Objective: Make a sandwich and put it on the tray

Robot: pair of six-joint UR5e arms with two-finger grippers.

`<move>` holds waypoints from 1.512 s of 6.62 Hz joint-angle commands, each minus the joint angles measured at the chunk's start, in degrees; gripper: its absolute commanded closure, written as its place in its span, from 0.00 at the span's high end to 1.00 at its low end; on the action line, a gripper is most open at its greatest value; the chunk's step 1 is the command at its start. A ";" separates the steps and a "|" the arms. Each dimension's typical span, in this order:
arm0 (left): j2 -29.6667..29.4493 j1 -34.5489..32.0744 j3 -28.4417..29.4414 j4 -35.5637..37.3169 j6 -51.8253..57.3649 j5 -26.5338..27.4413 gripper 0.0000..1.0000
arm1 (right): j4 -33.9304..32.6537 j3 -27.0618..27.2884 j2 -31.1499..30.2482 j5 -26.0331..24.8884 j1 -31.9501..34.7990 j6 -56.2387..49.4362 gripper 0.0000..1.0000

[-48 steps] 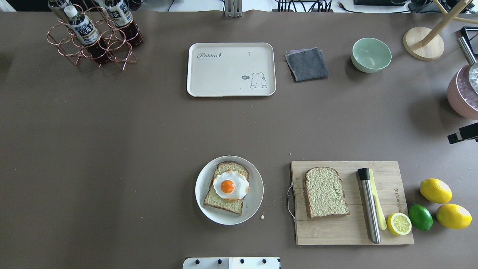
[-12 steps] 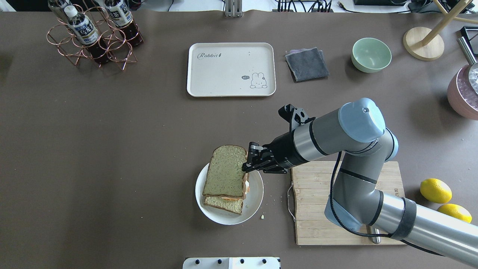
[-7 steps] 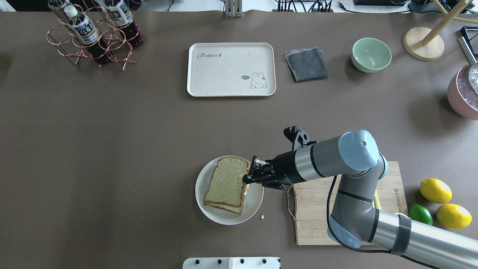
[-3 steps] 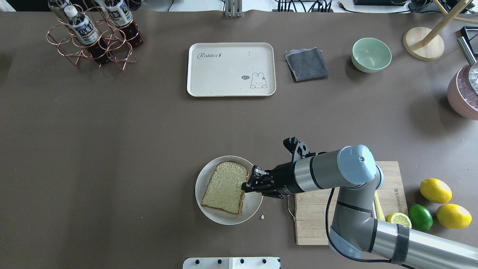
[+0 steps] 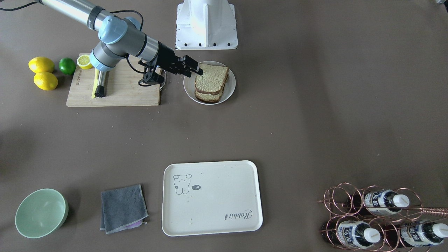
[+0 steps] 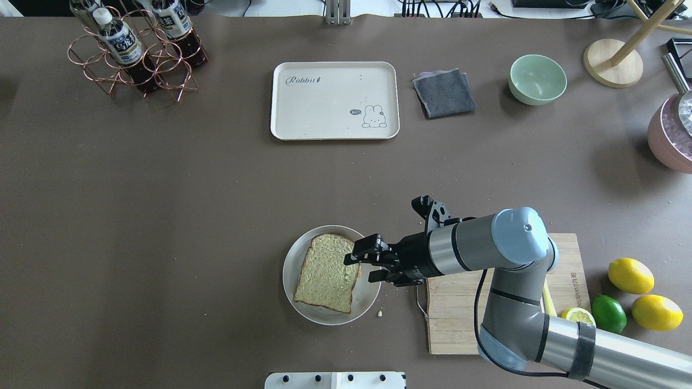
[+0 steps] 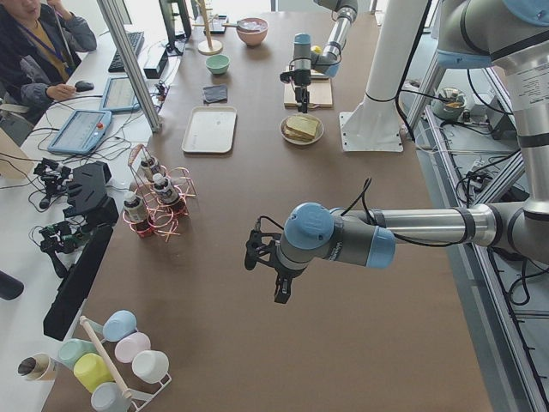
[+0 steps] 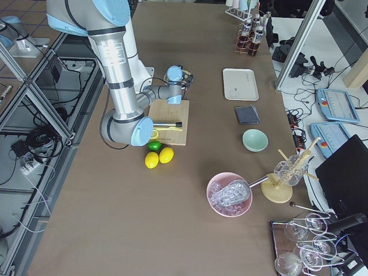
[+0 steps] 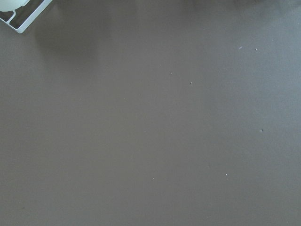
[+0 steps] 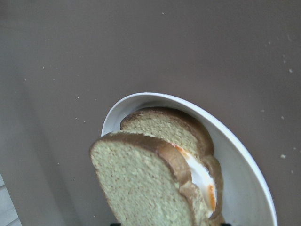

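Note:
The sandwich [image 6: 326, 273] lies on a white plate [image 6: 292, 292]: two brown-crusted slices with the white egg and orange yolk between them, which shows in the right wrist view [image 10: 160, 174]. My right gripper [image 6: 361, 266] is open at the sandwich's right edge, its jaws spread and apart from the bread; it also shows in the front view [image 5: 196, 70]. The cream tray [image 6: 334, 100] with the "Rabbit" script lies empty at the table's far middle. My left gripper [image 7: 274, 273] hangs over bare table far from the plate; I cannot tell whether it is open or shut.
A wooden cutting board [image 6: 457, 324] lies under my right arm. Two lemons [image 6: 630, 275] and a lime [image 6: 608, 313] are to its right, and a half lemon is on its right edge. A grey cloth [image 6: 444, 93] and a green bowl [image 6: 537, 79] are right of the tray. A copper bottle rack [image 6: 135, 51] stands far left.
My right gripper carried the top slice from the board, lowered it onto the egg and lower slice on the plate, then opened and let it go.

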 commanded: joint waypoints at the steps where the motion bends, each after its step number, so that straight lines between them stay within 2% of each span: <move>1: -5.24 9.35 -0.24 -2.29 -10.67 -2.65 0.97 | -0.79 0.76 -1.77 7.20 7.59 -1.56 1.00; 2: -8.58 16.64 0.02 -9.54 -23.36 -1.96 0.97 | -0.80 0.76 -4.31 12.82 11.81 -7.48 1.00; 3: -10.88 24.98 0.11 -17.87 -35.32 1.09 0.97 | -0.97 0.67 -7.73 17.14 15.86 -14.24 1.00; 4: -15.08 34.29 0.02 -22.66 -48.93 9.04 0.97 | -0.97 0.67 -10.28 20.31 19.47 -17.79 1.00; 6: -23.78 49.69 0.46 -22.62 -62.35 21.28 0.97 | -1.15 0.15 -16.07 24.64 26.67 -28.30 1.00; 7: -26.87 55.68 0.55 -22.53 -67.21 26.64 0.97 | -1.24 -1.07 -18.72 29.00 32.10 -35.77 1.00; 8: -29.68 61.14 0.55 -22.35 -70.74 30.96 0.97 | -2.98 -1.17 -21.53 30.88 36.07 -43.24 1.00; 10: -32.60 65.22 0.55 -22.35 -72.88 33.29 0.96 | -7.10 -1.17 -26.46 30.89 41.62 -56.70 1.00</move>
